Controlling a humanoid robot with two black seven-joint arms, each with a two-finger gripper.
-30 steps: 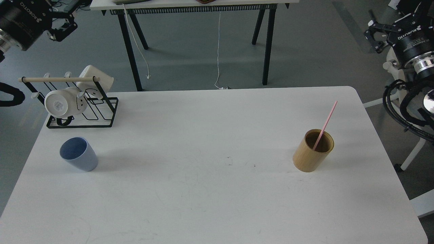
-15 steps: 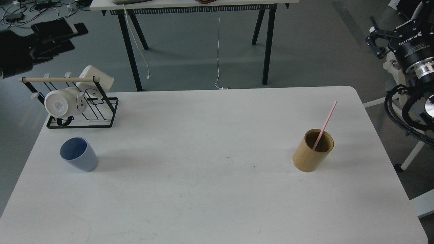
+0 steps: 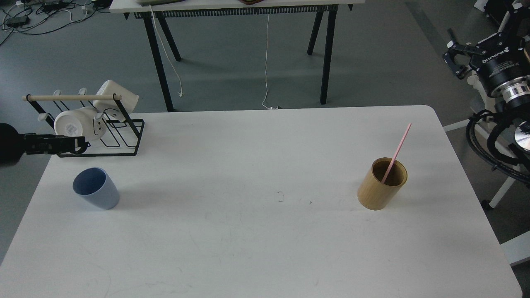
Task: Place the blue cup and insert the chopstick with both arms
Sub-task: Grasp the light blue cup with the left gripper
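Observation:
The blue cup (image 3: pixel 96 188) stands upright on the white table (image 3: pixel 248 231) at the left. The pink chopstick (image 3: pixel 397 151) leans inside a tan bamboo cylinder (image 3: pixel 381 185) at the right. My left gripper (image 3: pixel 78 145) comes in low from the left edge, pointing right, just behind the blue cup and in front of the rack. It is dark and seen side-on, so its fingers cannot be told apart. My right gripper (image 3: pixel 452 58) is off the table at the upper right, well behind the cylinder, its fingers spread and empty.
A black wire rack (image 3: pixel 120 136) with a pale wooden rod and white mugs (image 3: pixel 72 124) stands at the table's back left, close to my left gripper. A second table's black legs (image 3: pixel 327 54) and a hanging cable are on the floor beyond.
My left arm has swung down from the upper left corner to the table's left edge, just behind the blue cup. My right gripper has shifted only slightly. The cup and the chopstick have not moved.

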